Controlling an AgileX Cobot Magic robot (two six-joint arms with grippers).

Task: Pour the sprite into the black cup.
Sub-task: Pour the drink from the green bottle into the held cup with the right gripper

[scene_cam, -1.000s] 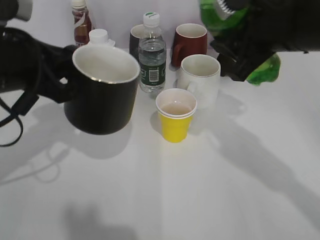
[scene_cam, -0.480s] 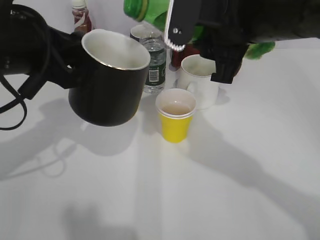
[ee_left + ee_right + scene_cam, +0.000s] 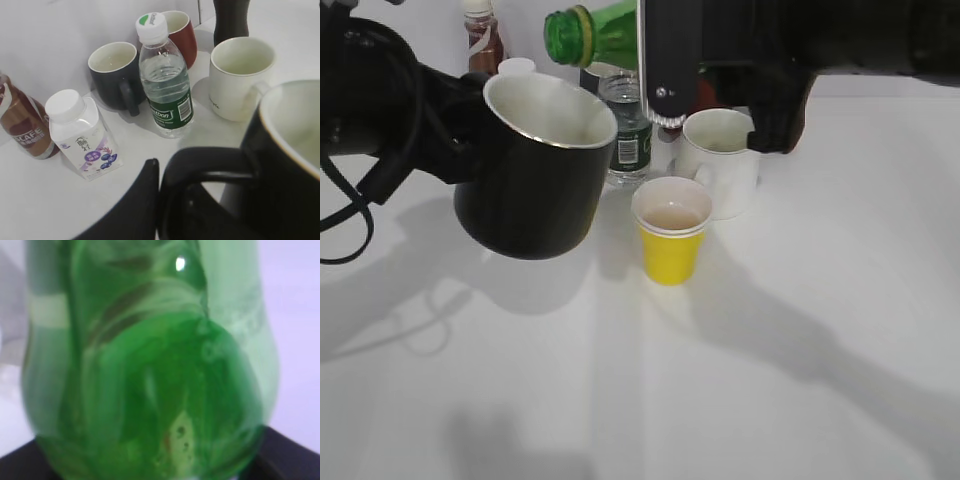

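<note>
The black cup (image 3: 530, 185), glossy with a white inside, hangs tilted above the table at the left. My left gripper (image 3: 172, 200) is shut on its black handle (image 3: 210, 165). The sprite (image 3: 590, 28), a green bottle, lies nearly sideways at the top with its open mouth pointing left, just above and behind the cup's rim. My right gripper (image 3: 720, 60) holds its body; the green bottle (image 3: 150, 365) fills the right wrist view with the dark fingertips at the bottom corners. No liquid stream shows.
A yellow paper cup (image 3: 671, 230) stands at the centre and a white mug (image 3: 720, 160) behind it. At the back stand a water bottle (image 3: 165, 80), a navy mug (image 3: 114, 72), a red mug (image 3: 180, 35), a white milk carton (image 3: 82, 132) and a brown drink bottle (image 3: 22, 125).
My right arm swung the sprite from upper right leftward and tipped it toward the cup. My left gripper barely moved the black cup.
</note>
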